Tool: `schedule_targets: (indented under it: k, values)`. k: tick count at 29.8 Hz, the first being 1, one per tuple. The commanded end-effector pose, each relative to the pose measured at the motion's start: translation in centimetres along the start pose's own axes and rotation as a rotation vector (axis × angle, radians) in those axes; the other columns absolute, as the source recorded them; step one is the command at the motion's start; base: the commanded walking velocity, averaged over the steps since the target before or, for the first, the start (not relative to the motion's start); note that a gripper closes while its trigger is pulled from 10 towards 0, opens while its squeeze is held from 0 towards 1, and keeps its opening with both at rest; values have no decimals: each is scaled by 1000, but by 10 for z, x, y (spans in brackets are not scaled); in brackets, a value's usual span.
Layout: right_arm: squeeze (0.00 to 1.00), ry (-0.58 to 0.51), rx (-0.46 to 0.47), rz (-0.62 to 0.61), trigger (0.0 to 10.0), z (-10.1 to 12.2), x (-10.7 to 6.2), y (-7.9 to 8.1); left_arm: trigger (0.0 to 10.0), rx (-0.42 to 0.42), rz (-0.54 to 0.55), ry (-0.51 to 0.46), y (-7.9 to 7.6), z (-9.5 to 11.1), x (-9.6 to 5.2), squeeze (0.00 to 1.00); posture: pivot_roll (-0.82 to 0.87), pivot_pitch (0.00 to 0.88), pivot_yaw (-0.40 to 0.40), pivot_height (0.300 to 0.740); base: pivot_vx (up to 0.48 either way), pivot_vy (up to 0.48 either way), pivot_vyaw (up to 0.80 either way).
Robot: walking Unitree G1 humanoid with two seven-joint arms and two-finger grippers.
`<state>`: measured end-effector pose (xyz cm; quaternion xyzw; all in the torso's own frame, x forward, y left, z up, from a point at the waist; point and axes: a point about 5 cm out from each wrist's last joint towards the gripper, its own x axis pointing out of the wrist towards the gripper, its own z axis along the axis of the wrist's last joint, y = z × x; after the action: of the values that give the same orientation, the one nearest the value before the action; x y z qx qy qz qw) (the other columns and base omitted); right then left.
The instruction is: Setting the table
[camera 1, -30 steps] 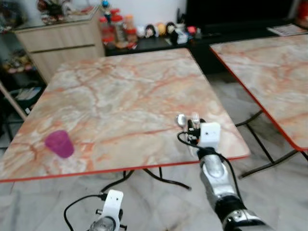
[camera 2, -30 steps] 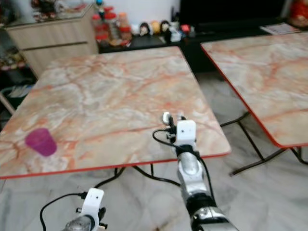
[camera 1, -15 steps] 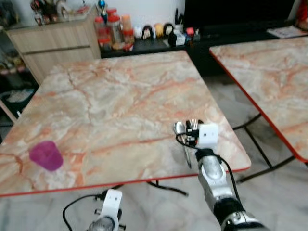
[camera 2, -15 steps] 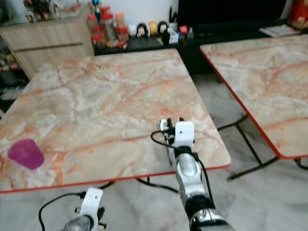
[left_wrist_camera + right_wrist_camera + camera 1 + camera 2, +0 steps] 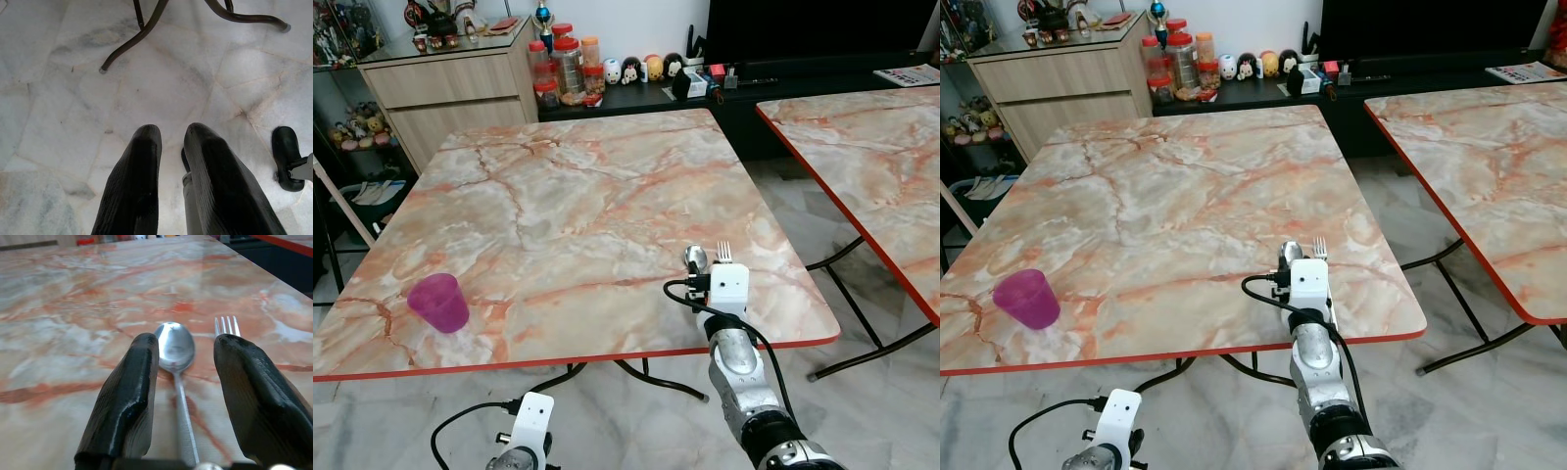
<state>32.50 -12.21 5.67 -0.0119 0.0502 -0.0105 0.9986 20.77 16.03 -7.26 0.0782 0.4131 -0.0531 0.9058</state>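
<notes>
A silver spoon [image 5: 174,345] lies on the marble table [image 5: 568,186] near its front right edge, with a silver fork [image 5: 225,325] close beside it. My right gripper [image 5: 188,340] is low over the table and open, with one black finger on each side of the spoon. The fork's tines peek past one finger, and its handle is hidden. From the head, the spoon bowl [image 5: 694,258] and the fork tines [image 5: 723,253] stick out beyond the white wrist. A purple cup [image 5: 437,303] stands upright at the front left. My left gripper [image 5: 171,134] hangs shut over the floor.
A second marble table [image 5: 862,157] stands to the right across a gap of tiled floor. A wooden cabinet [image 5: 450,88] and a low black shelf with jars and figurines [image 5: 607,73] line the far wall. Black table legs [image 5: 146,29] cross the floor beneath.
The head view has shifted and tilted. My right gripper stays at the spoon and fork by the table's front edge; the spoon's handle, visible earlier, is now under the wrist.
</notes>
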Motion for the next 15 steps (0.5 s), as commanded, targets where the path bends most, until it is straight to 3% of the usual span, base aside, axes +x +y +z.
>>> schedule_targets:
  k: [1,5,7,15]
  values:
    - [0,11,0,-1,10000,6,6,4,10000,20,-4,32,1,-6,-1,0,-80,0,75,740,0,0,0]
    - [0,52,18,-7,10000,11,13,6,10000,18,-8,30,1,-5,-1,0,-76,0,73,740,0,0,0]
    - [0,96,-27,-7,10000,10,16,7,10000,15,-8,29,1,-5,-1,0,-76,0,73,740,0,0,0]
    - [0,119,-38,9,10000,15,21,15,10000,0,-3,28,1,-3,0,0,-62,0,65,740,0,0,0]
